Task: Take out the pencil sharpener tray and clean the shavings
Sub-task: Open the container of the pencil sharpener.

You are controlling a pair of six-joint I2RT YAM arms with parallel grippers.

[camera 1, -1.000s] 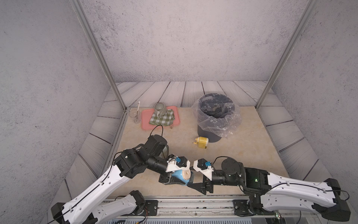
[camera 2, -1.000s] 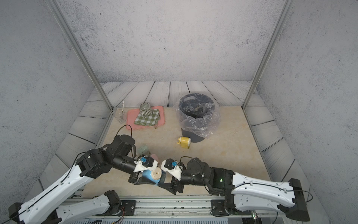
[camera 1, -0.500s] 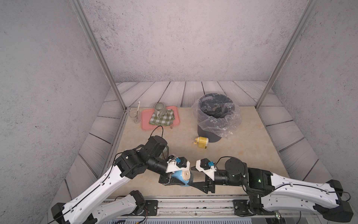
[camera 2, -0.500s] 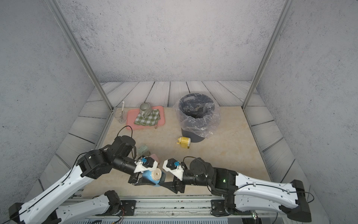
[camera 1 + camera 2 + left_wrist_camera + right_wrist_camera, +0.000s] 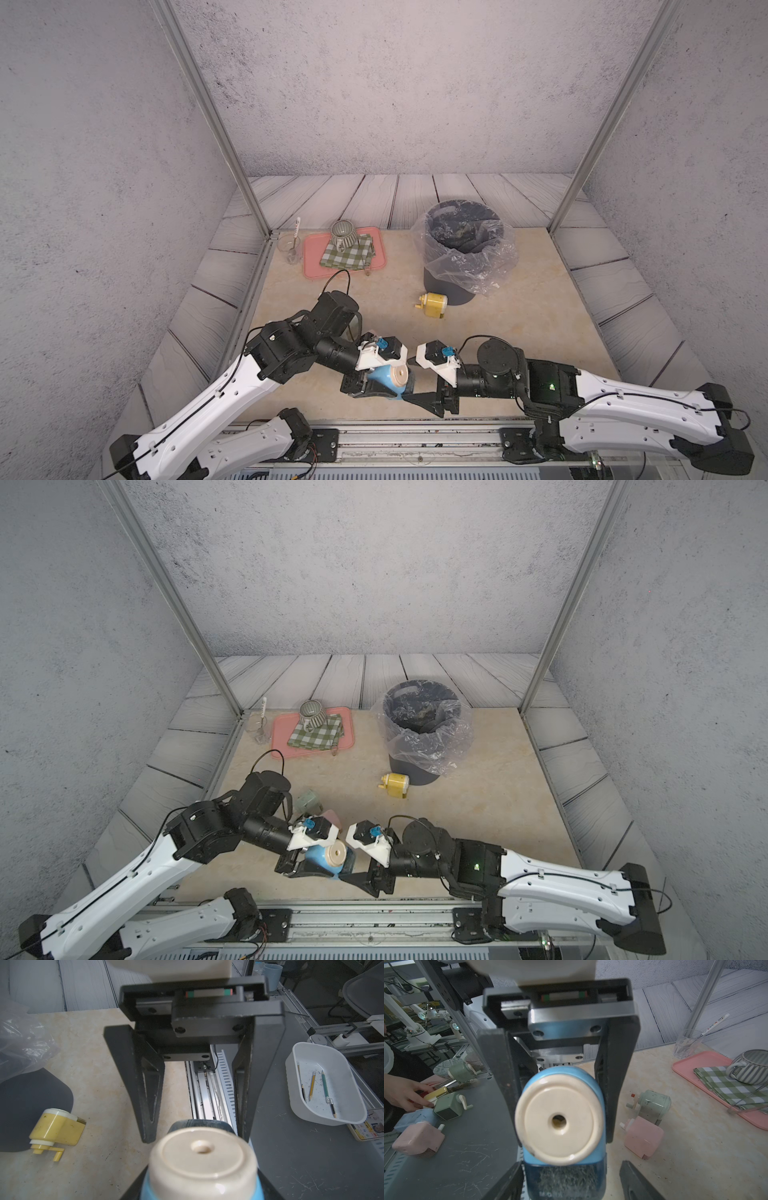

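A blue pencil sharpener (image 5: 390, 376) with a round cream face (image 5: 558, 1120) is lifted just over the table's near edge. My left gripper (image 5: 374, 384) is shut on its blue body, one finger on each side. At the sharpener's base sits the dark see-through tray (image 5: 566, 1180), with grey shavings showing through its wall. My right gripper (image 5: 571, 1186) faces the sharpener and stands open around the tray. One finger (image 5: 508, 1184) lies close against the tray's side, and the other finger (image 5: 637, 1184) stays clearly apart. Both top views show the two grippers meeting nose to nose.
A dark bin with a clear liner (image 5: 465, 249) stands at the back right, a yellow sharpener (image 5: 434, 304) in front of it. A pink tray (image 5: 311, 266) with cloth and mug sits back left beside a glass (image 5: 289, 247). Green (image 5: 654, 1105) and pink (image 5: 643, 1138) sharpeners lie behind the left gripper.
The right arm has shifted very slightly at the sharpener's base. The left arm and the sharpener have stayed where they were.
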